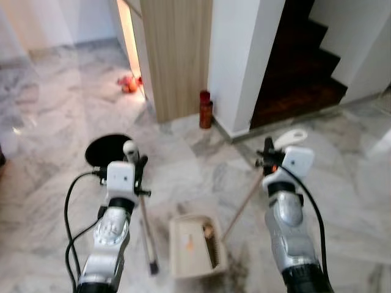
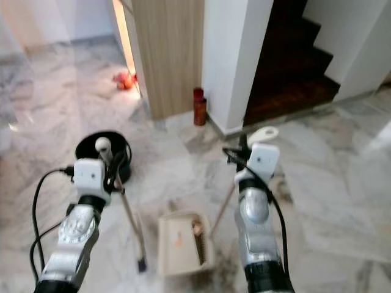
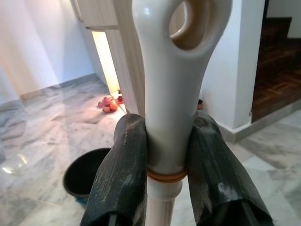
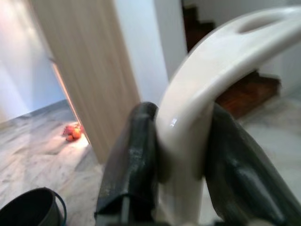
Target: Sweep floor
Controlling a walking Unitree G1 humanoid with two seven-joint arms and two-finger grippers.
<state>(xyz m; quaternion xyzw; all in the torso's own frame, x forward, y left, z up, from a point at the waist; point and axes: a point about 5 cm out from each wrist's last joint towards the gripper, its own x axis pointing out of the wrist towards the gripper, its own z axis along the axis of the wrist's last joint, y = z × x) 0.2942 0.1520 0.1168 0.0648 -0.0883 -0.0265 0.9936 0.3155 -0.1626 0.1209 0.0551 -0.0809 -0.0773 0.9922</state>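
Marble floor (image 1: pixel 55 116), stairs (image 1: pixel 299 67) behind; left gripper (image 3: pixel 164 165) clamps broom handle (image 3: pixel 171 94), right gripper (image 4: pixel 181 155) clamps dustpan handle (image 4: pixel 207 80).

Two silver, ribbed metal forearms, each ending in a white box-shaped wrist housing above a black collar. Left gripper (image 3: pixel 169 183): two broad, matte black fingers (image 3: pixel 120 179), scuffed with pale dust. Right gripper (image 4: pixel 181 165): identical black fingers (image 4: pixel 134 160). Black cables loop from each white housing back along the forearm.
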